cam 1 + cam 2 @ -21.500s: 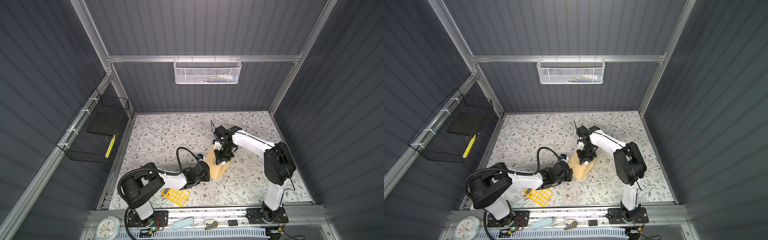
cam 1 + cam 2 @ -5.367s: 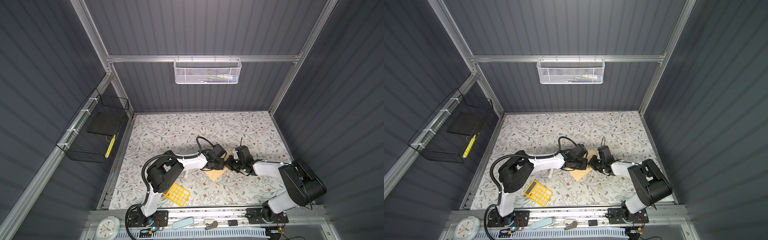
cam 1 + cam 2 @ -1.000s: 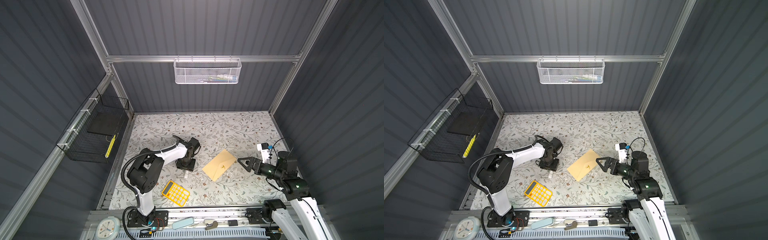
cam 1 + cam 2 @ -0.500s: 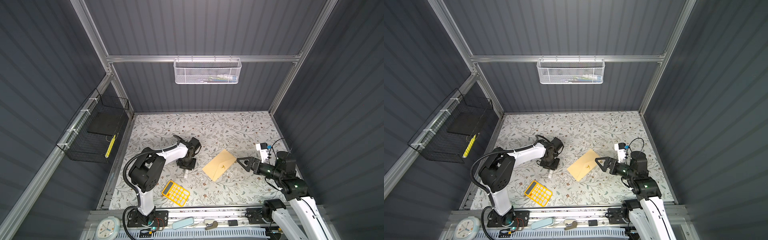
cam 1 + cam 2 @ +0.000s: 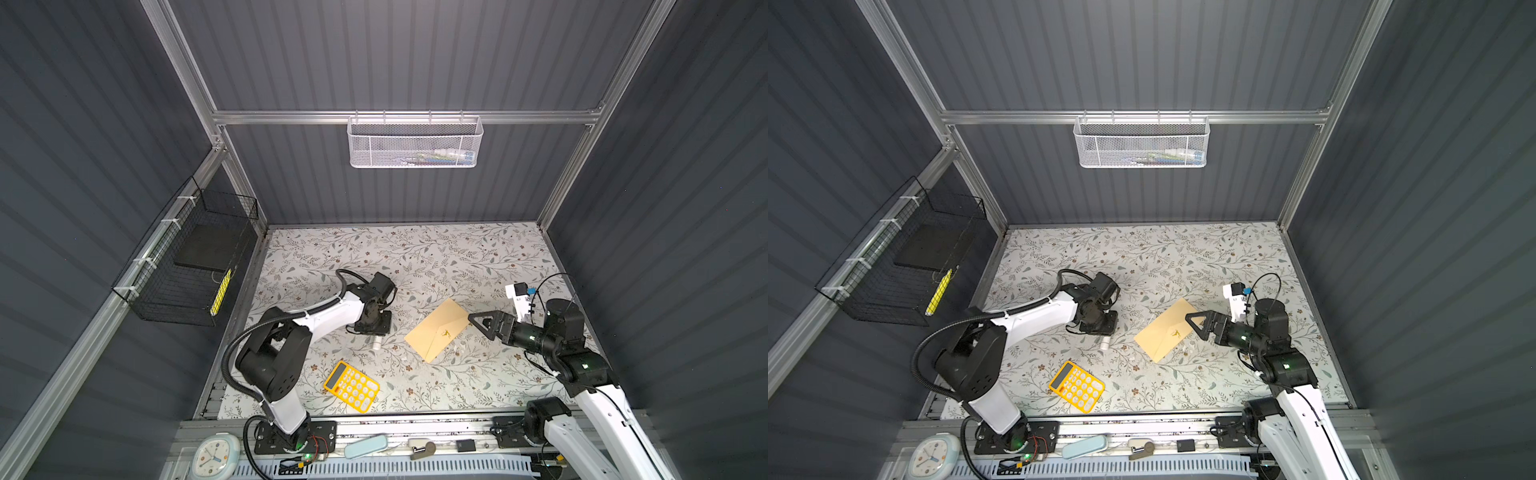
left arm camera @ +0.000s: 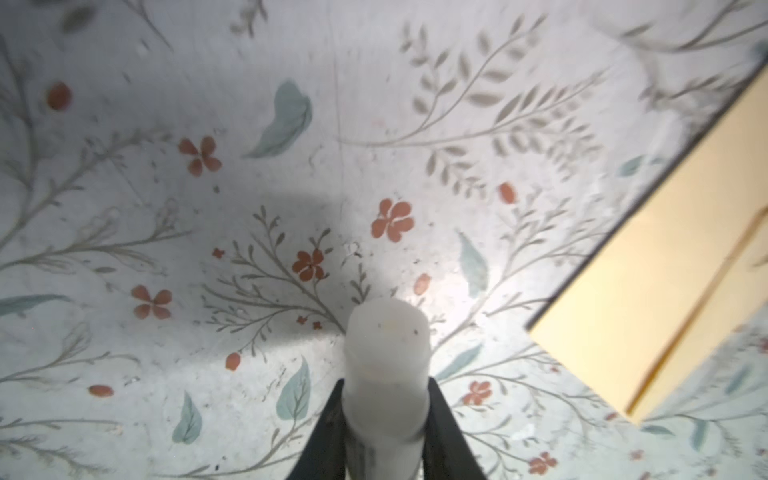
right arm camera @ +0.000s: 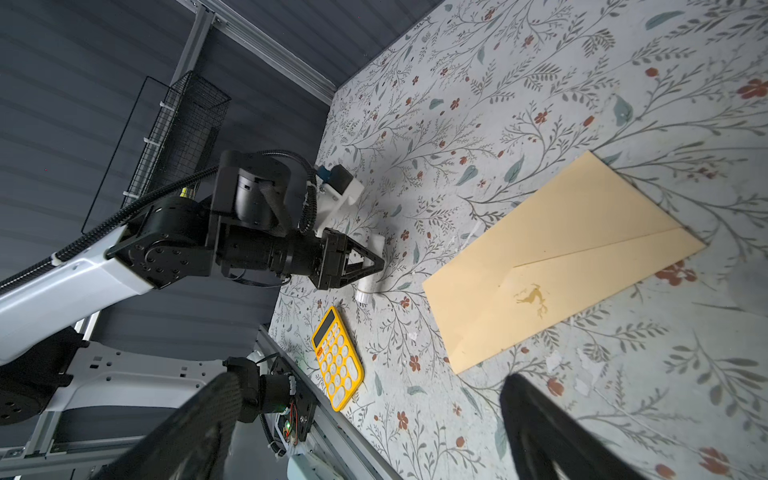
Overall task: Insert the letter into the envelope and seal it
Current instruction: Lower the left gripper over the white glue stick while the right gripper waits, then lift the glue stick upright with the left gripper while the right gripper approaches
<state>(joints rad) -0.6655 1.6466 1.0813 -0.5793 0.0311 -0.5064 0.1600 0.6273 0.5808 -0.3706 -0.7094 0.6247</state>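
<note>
Narrowing over the last second, left gripper (image 6: 385, 386) jaws now pinch the white glue stick (image 6: 386, 332) against the floral table (image 5: 415, 257). The right gripper (image 5: 473, 319) gapes wide, holding nothing, just beside the flat, flap-down envelope (image 5: 438, 330).

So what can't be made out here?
The letter: in no view; whether it sits inside the envelope cannot be told.
Contents of the white mesh basket: too small behind mesh, both top views.
Base of the glue stick: left wrist view, cut off by the edge.
</note>
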